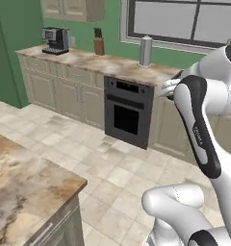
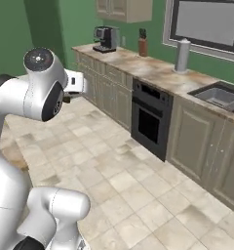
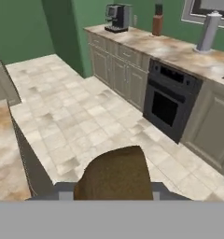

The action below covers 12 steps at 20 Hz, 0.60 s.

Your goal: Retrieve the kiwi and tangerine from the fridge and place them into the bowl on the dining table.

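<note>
The gripper (image 3: 109, 195) is clamped on a brown fuzzy kiwi (image 3: 115, 173), held high over the tiled floor (image 3: 86, 116) for carrying, presumably toward the marbled dining table (image 3: 4, 154) at left; bowl and tangerine aren't visible.

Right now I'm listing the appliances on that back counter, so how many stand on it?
1: the coffee machine at the counter's far left end. The knife block and steel canister beside it aren't appliances. More may sit beyond the frame.
</note>
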Tool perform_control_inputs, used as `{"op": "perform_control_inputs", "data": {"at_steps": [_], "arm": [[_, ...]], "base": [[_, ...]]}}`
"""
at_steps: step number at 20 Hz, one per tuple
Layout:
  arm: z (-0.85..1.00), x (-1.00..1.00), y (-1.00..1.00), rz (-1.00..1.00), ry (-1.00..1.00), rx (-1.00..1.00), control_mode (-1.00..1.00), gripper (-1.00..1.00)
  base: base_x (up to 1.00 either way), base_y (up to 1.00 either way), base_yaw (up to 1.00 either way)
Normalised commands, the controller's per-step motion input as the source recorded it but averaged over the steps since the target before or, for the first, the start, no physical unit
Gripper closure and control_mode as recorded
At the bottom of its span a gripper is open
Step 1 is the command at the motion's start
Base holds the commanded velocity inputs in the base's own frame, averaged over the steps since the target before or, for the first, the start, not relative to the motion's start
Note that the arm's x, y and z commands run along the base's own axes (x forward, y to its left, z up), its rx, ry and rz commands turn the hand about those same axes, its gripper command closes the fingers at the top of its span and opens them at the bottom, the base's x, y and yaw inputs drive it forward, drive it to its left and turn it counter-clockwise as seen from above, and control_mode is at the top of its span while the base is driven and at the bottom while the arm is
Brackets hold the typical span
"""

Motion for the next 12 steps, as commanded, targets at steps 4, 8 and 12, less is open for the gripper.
{"op": "perform_control_inputs", "data": {"at_steps": [4,8,12], "arm": [[0.00,0.00,0.00,0.00,0.00,0.00,1.00,1.00],[0.00,0.00,0.00,0.00,0.00,0.00,1.00,1.00],[0.00,0.00,0.00,0.00,0.00,0.00,1.00,1.00]], "base": [[0.99,-0.64,0.67],[1.00,-0.56,0.66],[1.00,-0.66,0.50]]}}
